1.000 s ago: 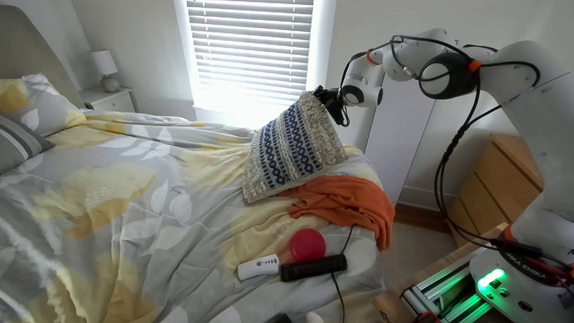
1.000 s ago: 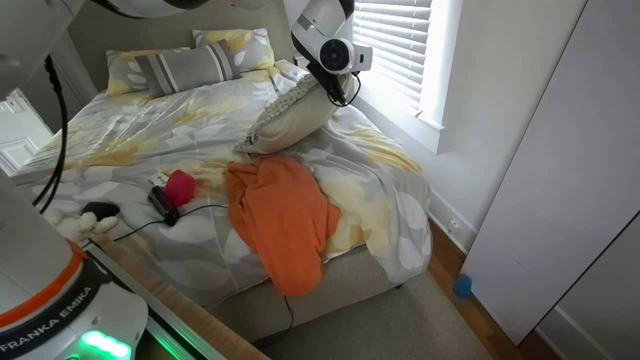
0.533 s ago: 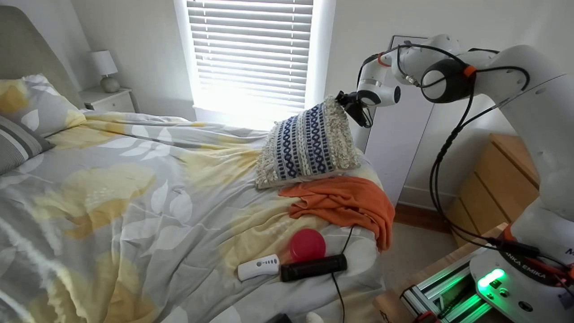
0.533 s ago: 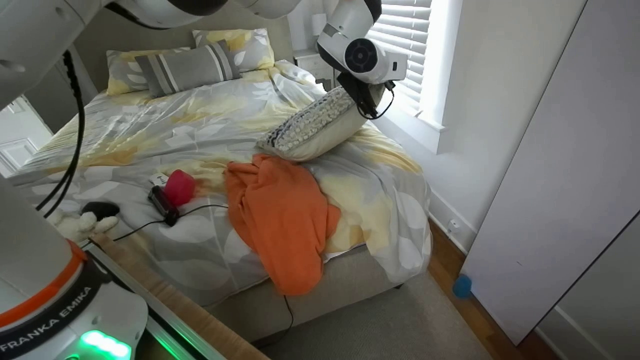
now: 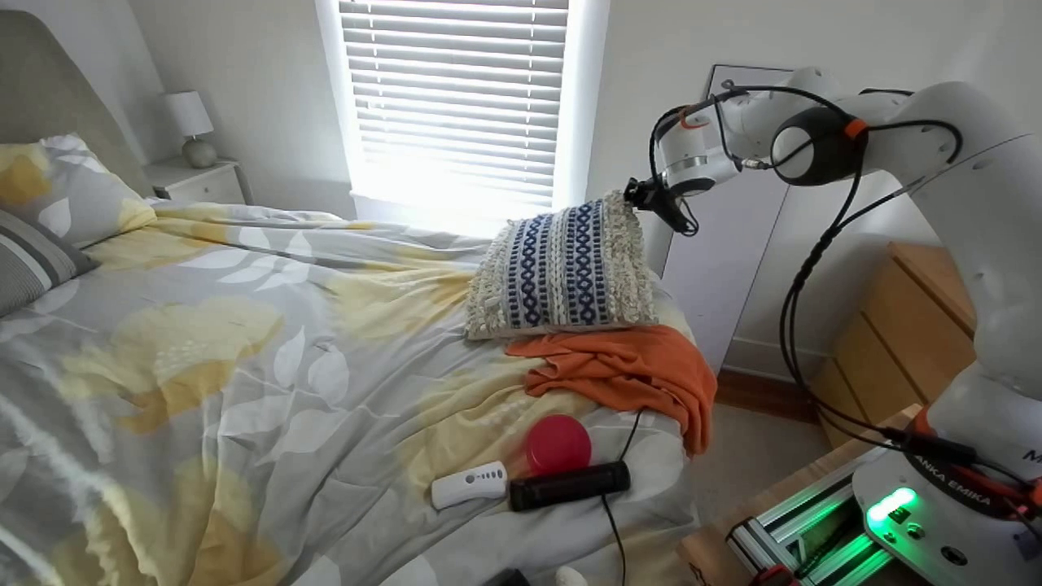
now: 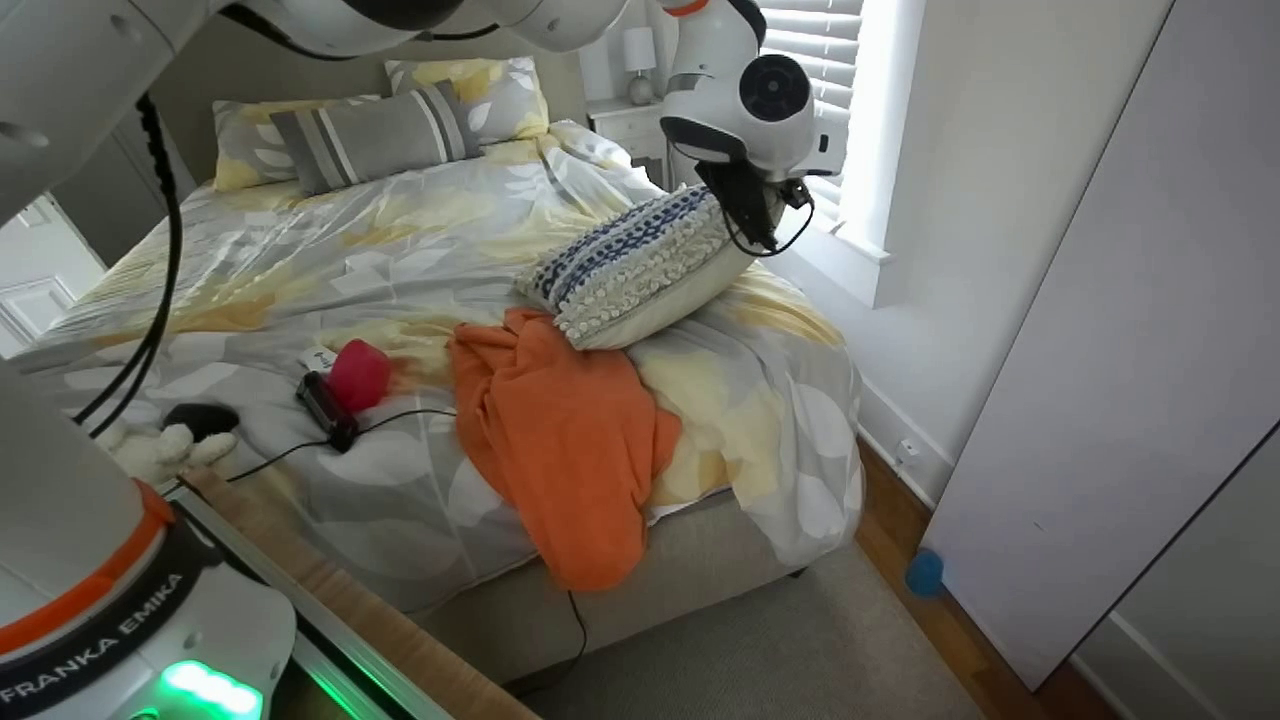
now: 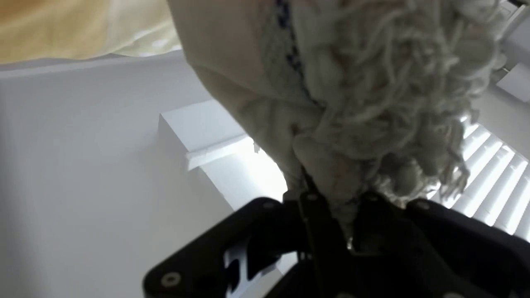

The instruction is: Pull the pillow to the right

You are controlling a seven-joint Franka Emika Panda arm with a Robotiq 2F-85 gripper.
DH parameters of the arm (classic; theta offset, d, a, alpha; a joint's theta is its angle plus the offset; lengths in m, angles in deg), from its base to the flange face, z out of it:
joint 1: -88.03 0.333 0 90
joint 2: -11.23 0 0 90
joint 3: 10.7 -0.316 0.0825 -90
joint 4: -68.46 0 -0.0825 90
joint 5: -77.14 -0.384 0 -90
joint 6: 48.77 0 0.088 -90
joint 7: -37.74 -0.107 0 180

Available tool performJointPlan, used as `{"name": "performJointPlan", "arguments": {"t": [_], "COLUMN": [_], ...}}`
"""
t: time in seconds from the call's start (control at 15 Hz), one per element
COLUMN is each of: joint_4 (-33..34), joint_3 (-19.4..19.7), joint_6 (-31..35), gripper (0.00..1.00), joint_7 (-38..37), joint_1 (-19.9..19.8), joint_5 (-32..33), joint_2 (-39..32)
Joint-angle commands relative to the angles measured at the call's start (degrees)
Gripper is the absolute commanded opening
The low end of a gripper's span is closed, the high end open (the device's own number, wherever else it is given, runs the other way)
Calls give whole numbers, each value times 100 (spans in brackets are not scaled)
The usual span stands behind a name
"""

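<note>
The pillow (image 5: 558, 268), with navy-blue and white patterned bands and cream nubby ends, rests tilted on the foot part of the bed, its window-side corner raised. It also shows in an exterior view (image 6: 640, 265) from its nubby end and plain cream back. My gripper (image 5: 637, 197) is shut on the raised corner, and its dark body hides that corner in an exterior view (image 6: 752, 215). In the wrist view, the fingers (image 7: 339, 203) pinch the nubby corner of the pillow (image 7: 372, 82), which fills much of the picture. The pillow's lower edge lies against the orange cloth.
The orange cloth (image 5: 627, 374) drapes over the bed's foot edge. A pink round object (image 5: 558, 444), a white remote (image 5: 469, 485) and a black box with a cable (image 5: 570, 486) lie nearer. The window (image 5: 456, 106) and a tall pale panel (image 6: 1080, 350) stand beyond.
The pillow has moved toward the foot of the bed, rightward in both exterior views, and its raised corner has come down somewhat. The gripper moved with it, keeping its hold, and its wrist has tilted.
</note>
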Motion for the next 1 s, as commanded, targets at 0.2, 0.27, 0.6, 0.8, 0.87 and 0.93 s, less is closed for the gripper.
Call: {"name": "performJointPlan", "arguments": {"t": [0.2, 0.27, 0.6, 0.8, 0.87, 0.93], "joint_4": [6, 42, 86, 274, 333, 382], "joint_3": [-45, -72, -84, -343, -485, -557], "joint_6": [-157, -169, -469, -544, -552, -575], "gripper": [3, 3, 3, 38, 39, 44], "joint_7": [-1979, -2202, -3483, -3858, -3909, -4009], "joint_1": [-439, -502, -680, -868, -935, -958], "joint_5": [2300, 2628, 4333, 5024, 5184, 5383], "joint_2": [86, 66, 51, -19, -21, -16]}}
